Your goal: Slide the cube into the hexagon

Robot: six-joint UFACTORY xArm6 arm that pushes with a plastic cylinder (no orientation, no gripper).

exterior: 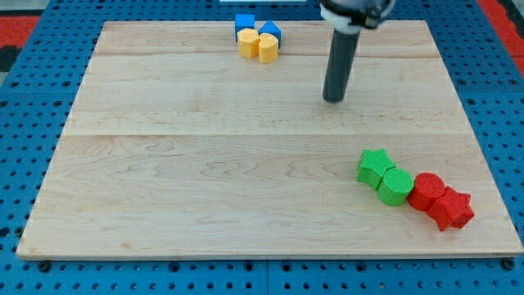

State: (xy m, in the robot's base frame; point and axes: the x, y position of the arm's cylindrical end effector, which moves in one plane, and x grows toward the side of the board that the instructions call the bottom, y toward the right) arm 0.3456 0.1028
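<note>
A blue cube sits at the view's top edge of the wooden board, touching a yellow hexagon just below it. A second blue block and a yellow heart sit right beside them in one tight cluster. My tip rests on the board to the right of and below this cluster, well apart from it.
At the view's lower right lie a green star, a green cylinder, a red cylinder and a red star in a touching row. Blue pegboard surrounds the board.
</note>
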